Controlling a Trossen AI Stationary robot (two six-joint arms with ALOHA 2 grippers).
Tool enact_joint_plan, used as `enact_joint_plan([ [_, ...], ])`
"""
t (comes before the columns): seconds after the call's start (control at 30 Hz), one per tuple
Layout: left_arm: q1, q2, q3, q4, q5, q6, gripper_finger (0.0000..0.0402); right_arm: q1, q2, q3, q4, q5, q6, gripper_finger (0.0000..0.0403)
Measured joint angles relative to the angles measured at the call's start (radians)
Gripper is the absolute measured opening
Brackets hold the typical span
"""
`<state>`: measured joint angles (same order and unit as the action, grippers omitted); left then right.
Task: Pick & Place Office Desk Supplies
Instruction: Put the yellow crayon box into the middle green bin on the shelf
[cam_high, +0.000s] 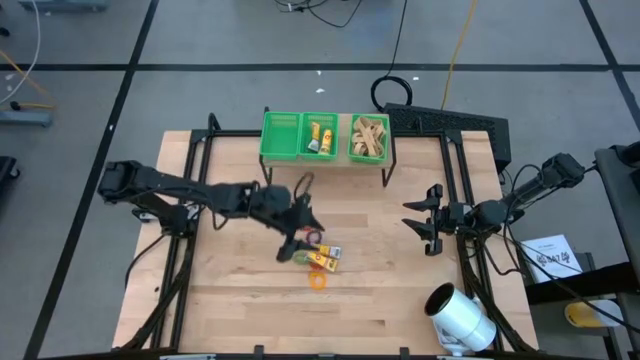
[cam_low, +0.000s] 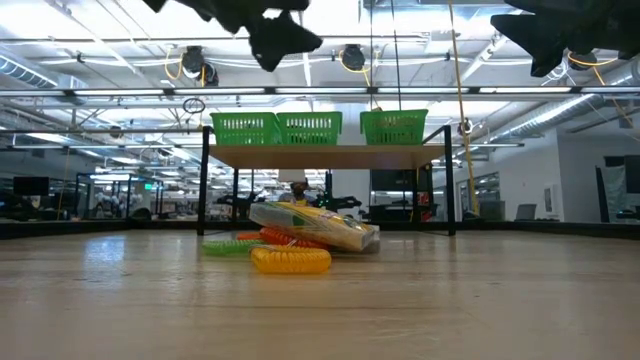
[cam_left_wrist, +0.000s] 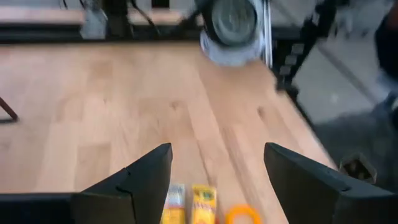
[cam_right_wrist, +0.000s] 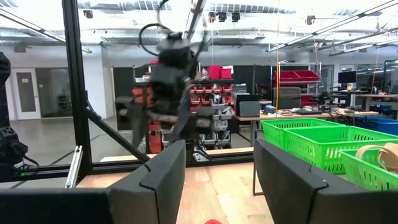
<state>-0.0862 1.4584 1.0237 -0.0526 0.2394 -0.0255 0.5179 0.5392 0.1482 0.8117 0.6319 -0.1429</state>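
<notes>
A small pile of supplies lies mid-table: two yellow oblong boxes (cam_high: 325, 257), an orange ring (cam_high: 320, 282) and red and green rings (cam_low: 235, 245) beside a purple one (cam_low: 290, 260). My left gripper (cam_high: 296, 235) hangs open over the pile's left side, well above the table (cam_low: 280, 35). In the left wrist view the boxes (cam_left_wrist: 193, 205) and the orange ring (cam_left_wrist: 242, 214) show between its fingers (cam_left_wrist: 217, 155). My right gripper (cam_high: 422, 218) waits open and empty at the right (cam_right_wrist: 219, 146).
Three green bins (cam_high: 325, 138) stand on a raised shelf at the far edge; the middle one holds yellow pieces (cam_high: 320, 138) and the right one tan rubber bands (cam_high: 368, 138). A large white cylinder (cam_high: 460, 315) lies near the front right corner.
</notes>
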Motion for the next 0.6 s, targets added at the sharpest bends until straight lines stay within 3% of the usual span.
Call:
enact_joint_plan([
  [0.3, -0.129, 0.093, 0.0, -0.035, -0.193, 0.145, 0.0261, 0.0, 0.0, 0.0, 0.0, 0.0, 0.0, 0.0183],
  [0.6, -0.144, 0.259, 0.0, -0.023, -0.199, 0.148, 0.0249, 0.0, 0.0, 0.0, 0.0, 0.0, 0.0, 0.0183],
])
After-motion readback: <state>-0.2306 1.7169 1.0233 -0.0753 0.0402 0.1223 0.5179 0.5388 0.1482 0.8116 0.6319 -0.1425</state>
